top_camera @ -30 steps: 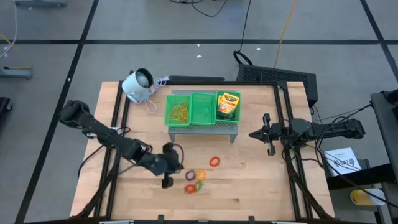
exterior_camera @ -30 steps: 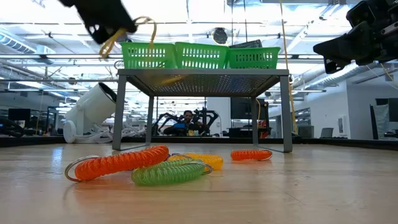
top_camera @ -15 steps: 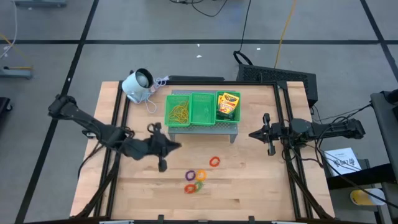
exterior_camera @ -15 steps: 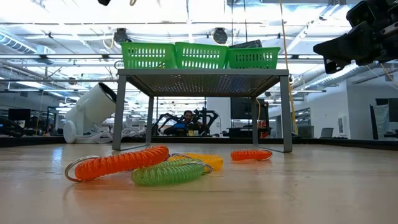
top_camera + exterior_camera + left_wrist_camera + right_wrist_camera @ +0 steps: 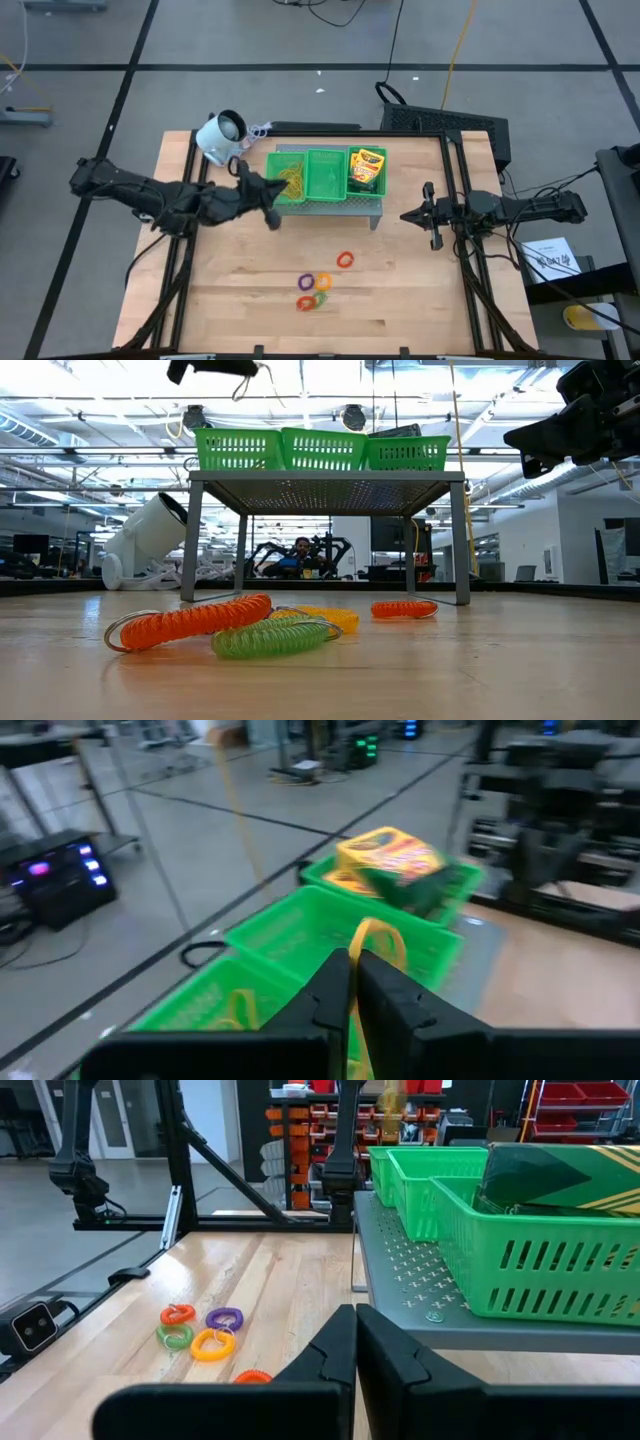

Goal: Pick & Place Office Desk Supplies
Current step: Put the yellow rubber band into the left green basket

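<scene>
My left fingers (image 5: pixel 352 982) pinch a yellowish rubber band (image 5: pixel 375 942) over the green tray's (image 5: pixel 325 193) left bin. Band looks light, floppy, clingy; hold by one strand. Right fingers (image 5: pixel 354 1342) clenched, empty, parked right. Rings (image 5: pixel 316 288) lie near on table (image 5: pixel 400 280).

In my left wrist view the crayon box (image 5: pixel 392 860) is blurred. My left gripper (image 5: pixel 354 982) hides the lower part of the rubber band (image 5: pixel 375 935) I hold.
</scene>
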`<state>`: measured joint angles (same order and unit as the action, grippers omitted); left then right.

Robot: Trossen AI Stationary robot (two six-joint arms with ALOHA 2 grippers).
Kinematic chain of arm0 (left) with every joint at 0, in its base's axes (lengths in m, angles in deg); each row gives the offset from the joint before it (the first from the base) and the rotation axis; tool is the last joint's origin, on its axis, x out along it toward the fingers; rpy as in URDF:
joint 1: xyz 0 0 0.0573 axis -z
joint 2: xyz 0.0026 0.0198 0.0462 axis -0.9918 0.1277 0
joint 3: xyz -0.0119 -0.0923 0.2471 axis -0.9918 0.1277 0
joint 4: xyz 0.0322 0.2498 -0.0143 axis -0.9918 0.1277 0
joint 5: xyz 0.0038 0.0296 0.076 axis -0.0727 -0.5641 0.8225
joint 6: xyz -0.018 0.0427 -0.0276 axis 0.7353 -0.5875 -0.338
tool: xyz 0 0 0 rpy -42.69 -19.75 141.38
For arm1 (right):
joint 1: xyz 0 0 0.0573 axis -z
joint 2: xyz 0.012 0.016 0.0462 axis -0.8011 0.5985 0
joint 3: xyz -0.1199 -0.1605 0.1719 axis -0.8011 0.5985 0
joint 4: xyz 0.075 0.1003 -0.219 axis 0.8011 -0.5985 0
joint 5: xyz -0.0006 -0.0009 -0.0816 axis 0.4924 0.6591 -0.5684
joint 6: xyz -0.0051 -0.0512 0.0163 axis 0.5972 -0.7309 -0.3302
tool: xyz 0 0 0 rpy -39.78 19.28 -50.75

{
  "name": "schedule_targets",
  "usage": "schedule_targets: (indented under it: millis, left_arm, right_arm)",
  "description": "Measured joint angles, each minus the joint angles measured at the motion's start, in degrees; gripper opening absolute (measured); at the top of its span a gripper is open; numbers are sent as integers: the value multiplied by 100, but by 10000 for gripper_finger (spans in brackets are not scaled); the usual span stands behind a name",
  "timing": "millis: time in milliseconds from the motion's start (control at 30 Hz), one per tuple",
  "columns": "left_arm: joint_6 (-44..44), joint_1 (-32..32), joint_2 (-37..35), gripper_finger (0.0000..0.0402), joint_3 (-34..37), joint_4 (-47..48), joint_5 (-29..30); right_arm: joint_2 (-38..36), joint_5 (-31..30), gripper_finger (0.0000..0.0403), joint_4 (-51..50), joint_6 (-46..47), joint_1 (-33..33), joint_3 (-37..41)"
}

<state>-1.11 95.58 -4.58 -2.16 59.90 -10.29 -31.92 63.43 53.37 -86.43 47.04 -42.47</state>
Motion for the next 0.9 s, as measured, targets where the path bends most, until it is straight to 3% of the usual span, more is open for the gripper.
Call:
schedule_targets:
  millis: [200,367,900]
  left_arm:
    - [138,-564,12,5,0,2,1]
    - [403,-828,12,27,0,43,-2]
    - [921,-996,14,35,0,544,-23]
  right_arm:
    - [-1,1,0,1,0,-1,0]
    - [1,-1,0,0,0,0,0]
    - [1,0,0,1,0,-1,0]
